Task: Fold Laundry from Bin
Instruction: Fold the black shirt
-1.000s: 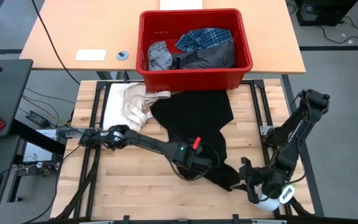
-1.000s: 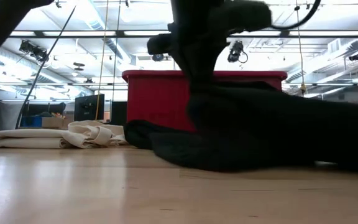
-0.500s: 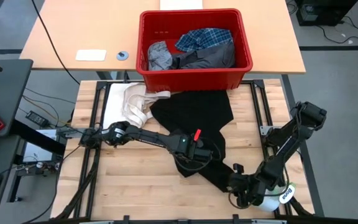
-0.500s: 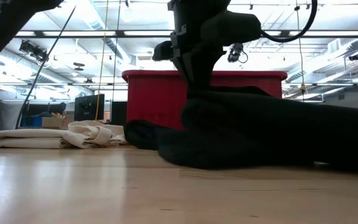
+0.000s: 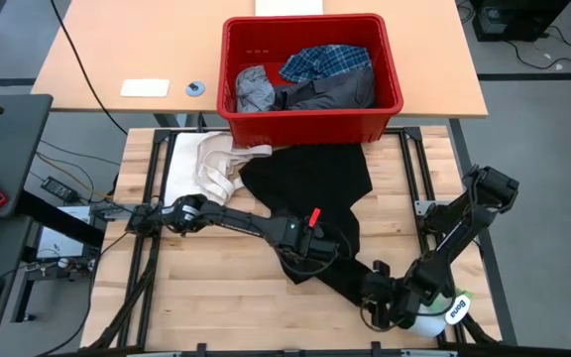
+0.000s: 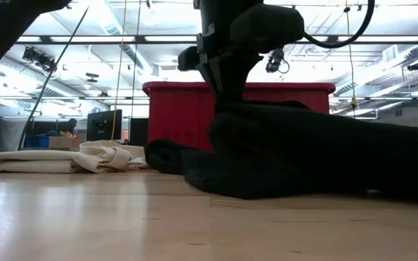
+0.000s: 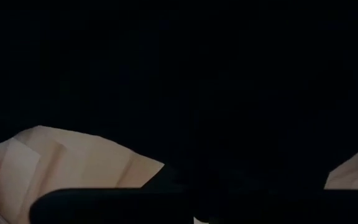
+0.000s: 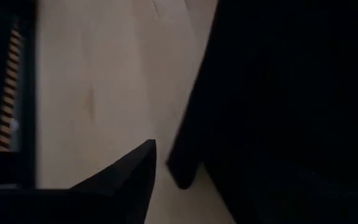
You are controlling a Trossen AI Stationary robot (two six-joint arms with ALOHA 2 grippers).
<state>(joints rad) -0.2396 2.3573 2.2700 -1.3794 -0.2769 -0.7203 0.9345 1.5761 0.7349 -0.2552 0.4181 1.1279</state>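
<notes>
Black garment (image 5: pixel 310 188), soft and rumpled, lies frame centre on the wooden table (image 5: pixel 216 297) below the red plastic bin (image 5: pixel 310 109). Left gripper (image 5: pixel 315 250) pinches it shut. Right gripper (image 5: pixel 377 302), lower right at its hem: opening unclear.

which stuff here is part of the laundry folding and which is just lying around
Part of the job:
- large black garment spread on the wooden table
- bright red plastic bin
- blue-and-white plaid shirt, light grey garment and dark grey garment inside it
- cream-white cloth with strap loops beside the black garment

Just lying about:
- white flat rectangular card
- small round disc
</notes>
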